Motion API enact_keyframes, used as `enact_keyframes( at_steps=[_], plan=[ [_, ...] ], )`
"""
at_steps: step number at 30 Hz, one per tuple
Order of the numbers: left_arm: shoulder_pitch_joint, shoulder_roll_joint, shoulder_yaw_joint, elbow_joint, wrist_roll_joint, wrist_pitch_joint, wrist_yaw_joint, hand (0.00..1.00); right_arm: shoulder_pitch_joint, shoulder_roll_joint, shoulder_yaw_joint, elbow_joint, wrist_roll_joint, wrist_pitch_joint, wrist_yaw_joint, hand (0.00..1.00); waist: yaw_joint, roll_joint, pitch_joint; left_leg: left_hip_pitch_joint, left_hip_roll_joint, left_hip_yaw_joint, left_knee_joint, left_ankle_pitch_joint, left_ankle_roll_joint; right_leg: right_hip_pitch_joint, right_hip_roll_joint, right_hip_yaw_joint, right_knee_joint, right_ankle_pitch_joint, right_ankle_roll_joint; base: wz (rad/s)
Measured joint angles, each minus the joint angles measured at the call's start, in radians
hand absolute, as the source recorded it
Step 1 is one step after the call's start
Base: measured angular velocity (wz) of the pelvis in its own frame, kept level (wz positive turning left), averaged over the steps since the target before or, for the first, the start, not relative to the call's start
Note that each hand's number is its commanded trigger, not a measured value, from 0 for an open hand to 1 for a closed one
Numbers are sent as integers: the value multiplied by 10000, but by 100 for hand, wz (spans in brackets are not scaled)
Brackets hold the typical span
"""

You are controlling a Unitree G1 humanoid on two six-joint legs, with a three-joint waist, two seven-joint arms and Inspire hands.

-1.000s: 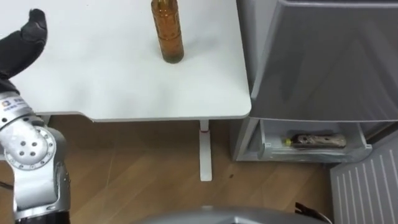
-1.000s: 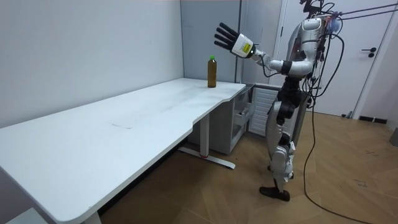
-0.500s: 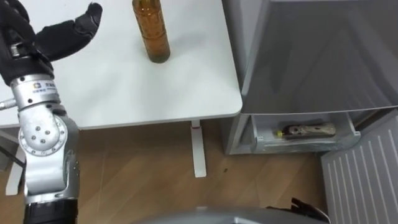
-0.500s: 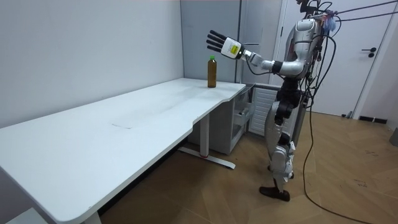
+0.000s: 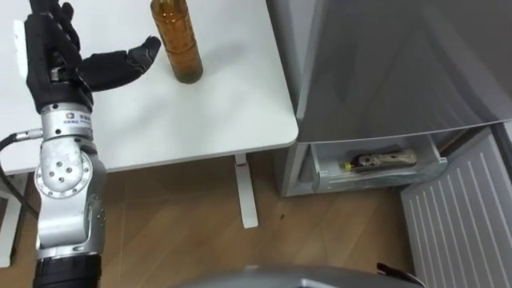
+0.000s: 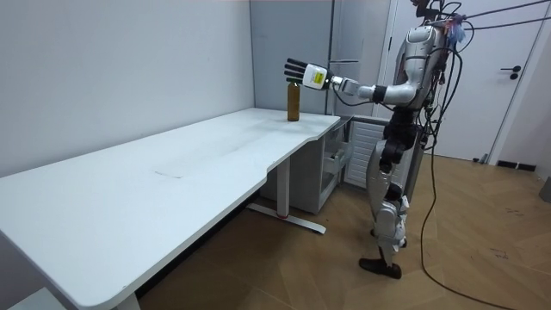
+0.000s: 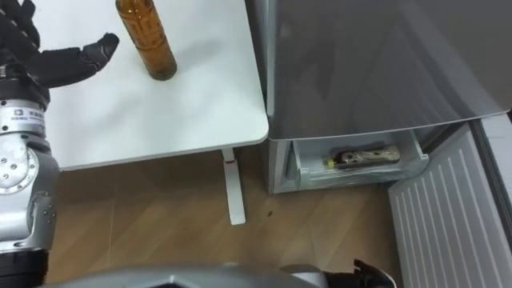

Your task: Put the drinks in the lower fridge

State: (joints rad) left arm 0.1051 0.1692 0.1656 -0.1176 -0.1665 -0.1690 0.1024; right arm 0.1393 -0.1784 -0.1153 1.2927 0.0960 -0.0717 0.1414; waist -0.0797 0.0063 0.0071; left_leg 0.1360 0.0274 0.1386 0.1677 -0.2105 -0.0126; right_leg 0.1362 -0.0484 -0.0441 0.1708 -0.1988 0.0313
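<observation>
An amber drink bottle stands upright on the white table, close to its right edge; in the room view the bottle has a green cap. My left hand is held over the table just left of the bottle. It is open, with the fingers straight and the thumb stretched toward the bottle, a small gap short of touching it. To the right stands the grey fridge. Its lower compartment is open, and a second bottle lies on its side inside.
The lower fridge door, white and ribbed inside, is swung open at the lower right. A white table leg stands on the wooden floor between me and the fridge. I stand at the table's end beside the fridge.
My left hand has come down and moved right, from well left of the bottle to just beside it. The head camera has shifted, so the whole scene slid left.
</observation>
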Motion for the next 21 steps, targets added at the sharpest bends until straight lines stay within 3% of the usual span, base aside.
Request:
enact_keyframes(
  at_steps=[11, 15, 21],
  plan=[
    [-324, 20, -87, 817, -1035, 386, -484, 0, 59, -15, -48, -33, -674, 275, -351, 0, -239, -42, 43, 115, 40, 192, -56, -25, -23, 33, 17, -25, 23, 3, -1, -5],
    [-685, 21, -87, 1077, -1543, 388, -632, 0, 87, -12, -51, 20, -659, 423, -389, 0, -269, -52, 41, 169, 45, 264, -65, -25, -25, 14, 38, 110, 18, 2, 0, -5],
    [-713, 20, -88, 1319, -1571, 437, -710, 0, 200, 6, -60, 51, -681, 523, -538, 0, -379, -104, 59, 251, 47, 281, -53, -24, -25, 68, 43, 162, 21, 1, -1, 0]
  ],
)
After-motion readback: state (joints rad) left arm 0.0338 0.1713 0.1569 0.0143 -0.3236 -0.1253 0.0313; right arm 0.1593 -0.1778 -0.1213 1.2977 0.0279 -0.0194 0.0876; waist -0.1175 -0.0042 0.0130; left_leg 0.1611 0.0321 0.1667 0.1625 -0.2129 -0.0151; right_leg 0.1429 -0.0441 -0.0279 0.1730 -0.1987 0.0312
